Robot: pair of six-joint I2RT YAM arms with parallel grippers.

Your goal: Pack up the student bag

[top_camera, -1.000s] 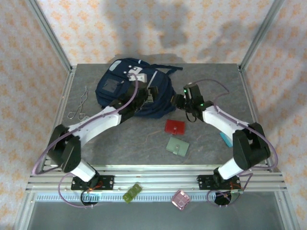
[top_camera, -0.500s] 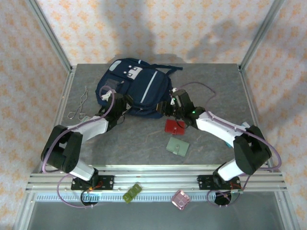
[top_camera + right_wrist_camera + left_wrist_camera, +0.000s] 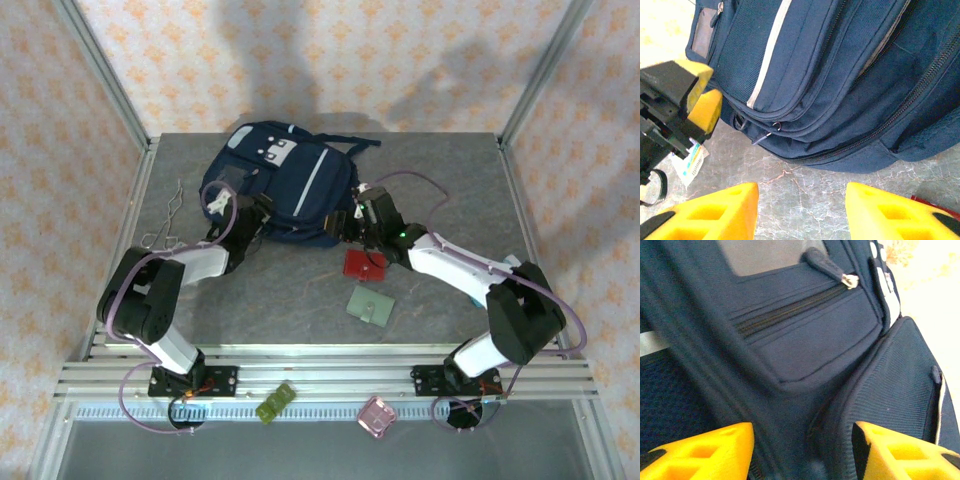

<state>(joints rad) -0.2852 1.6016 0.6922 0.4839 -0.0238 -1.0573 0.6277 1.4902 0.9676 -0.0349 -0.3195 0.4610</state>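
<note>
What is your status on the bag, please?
Left pincer open, nose on bag. Right pincer open, short of its near edge. Bag flat, zips shut. Red wallet by right pincer.

imo the student bag [image 3: 285, 190] is showing navy blue w/ a grey-white stripe & white patches. Under it the worktop [image 3: 450, 190] is looking grey, marbled. The left tool [image 3: 802, 452] & right tool [image 3: 802, 210] are sporting yellow pads. The red wallet [image 3: 365, 264] is popping, the pale green wallet [image 3: 370, 305] is looking dull. The wallpaper [image 3: 350, 60] is wearing peach w/ orange florals.
</note>
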